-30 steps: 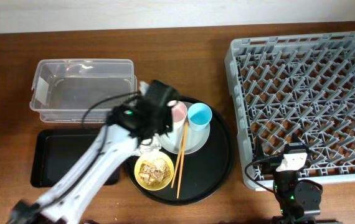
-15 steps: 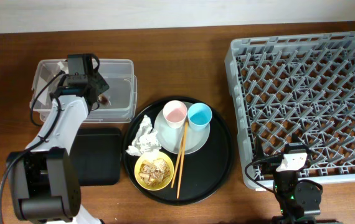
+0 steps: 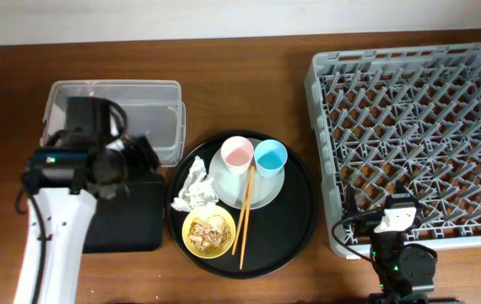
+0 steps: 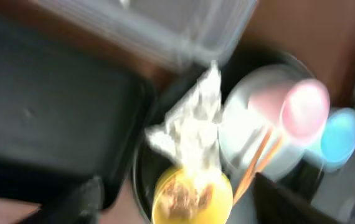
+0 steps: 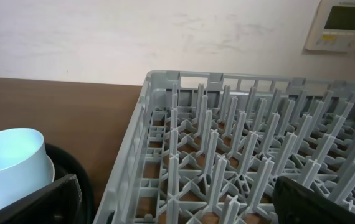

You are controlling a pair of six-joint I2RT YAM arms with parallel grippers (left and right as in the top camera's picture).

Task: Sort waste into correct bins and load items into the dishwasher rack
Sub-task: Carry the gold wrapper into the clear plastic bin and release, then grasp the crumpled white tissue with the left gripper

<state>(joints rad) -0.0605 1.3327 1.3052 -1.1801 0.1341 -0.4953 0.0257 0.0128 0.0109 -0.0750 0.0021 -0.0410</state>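
Jaws agape (both pairs); one napkin (image 3: 195, 187), one bowl (image 3: 208, 233), two chopsticks (image 3: 245, 211)

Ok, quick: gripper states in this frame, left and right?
Left gripper: open, nothing between its fingers.
Right gripper: open, empty.

The table (image 3: 249, 51) is dark brown wood; the rack (image 3: 409, 127) is grey, its pegs making a criss-cross lattice, the box (image 3: 152, 110) is clear, and the flat tray (image 3: 135, 228) is black. The round tray (image 3: 295, 221) is black too, and there is a pink cup (image 3: 238, 153), a light-blue cup (image 3: 270, 157), a pale grey-white plate (image 3: 262, 192), a white napkin (image 3: 194, 187), tan chopsticks (image 3: 244, 216) and a yellow bowl (image 3: 191, 241) of beige-brown scraps (image 3: 210, 228).
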